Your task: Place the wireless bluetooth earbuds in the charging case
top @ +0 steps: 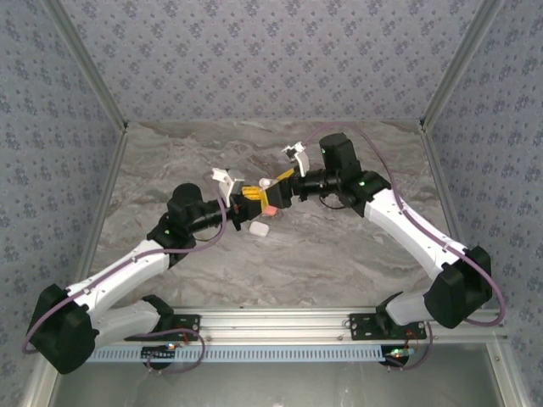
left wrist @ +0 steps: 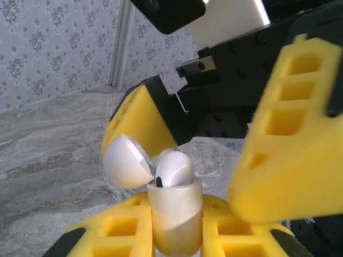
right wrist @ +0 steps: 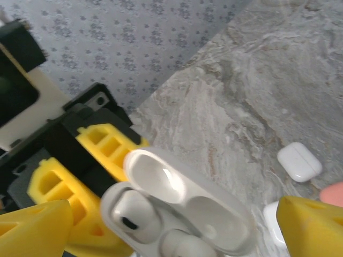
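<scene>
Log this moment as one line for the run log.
left gripper: shut on charging case, lid open | right gripper: open, fingers either side of case | earbuds: seated in case

Lab booth: wallpapered walls, marble table

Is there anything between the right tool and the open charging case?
Nothing visible stands between. The left tool holds the charging case with its lid open, the open right tool flanks it, and an earbud sits inside.
</scene>
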You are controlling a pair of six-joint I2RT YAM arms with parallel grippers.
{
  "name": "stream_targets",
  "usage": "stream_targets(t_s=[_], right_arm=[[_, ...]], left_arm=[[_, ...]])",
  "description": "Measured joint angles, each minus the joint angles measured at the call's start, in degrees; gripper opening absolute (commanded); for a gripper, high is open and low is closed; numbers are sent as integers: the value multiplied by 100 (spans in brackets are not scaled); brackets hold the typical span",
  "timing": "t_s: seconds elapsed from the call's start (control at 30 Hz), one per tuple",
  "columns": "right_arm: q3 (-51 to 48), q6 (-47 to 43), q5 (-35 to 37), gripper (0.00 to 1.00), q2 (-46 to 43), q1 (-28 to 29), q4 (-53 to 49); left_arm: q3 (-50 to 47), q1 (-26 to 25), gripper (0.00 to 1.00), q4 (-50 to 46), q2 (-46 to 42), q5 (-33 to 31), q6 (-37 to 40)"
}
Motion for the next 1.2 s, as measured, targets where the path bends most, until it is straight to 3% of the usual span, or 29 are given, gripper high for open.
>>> stream_targets(t_s=[0.23, 0.7, 0.8, 1.03, 1.2], right_arm=[[0, 0, -308, 100, -59, 37, 125], [-68, -11, -260, 100, -629, -4, 85], [-66, -52, 184, 100, -629, -42, -116], [-254, 155, 2168, 100, -879, -717, -667], [-1231, 876, 2734, 100, -1268, -1552, -496]], left_arm=[[0, 0, 5, 17, -2, -2, 0], [0, -4, 4, -7, -61, -114, 15], [0, -4, 4, -94, -74, -151, 20], [-46, 92, 1, -920, -369, -372, -46], [-463, 957, 0, -1338, -385, -337, -573]])
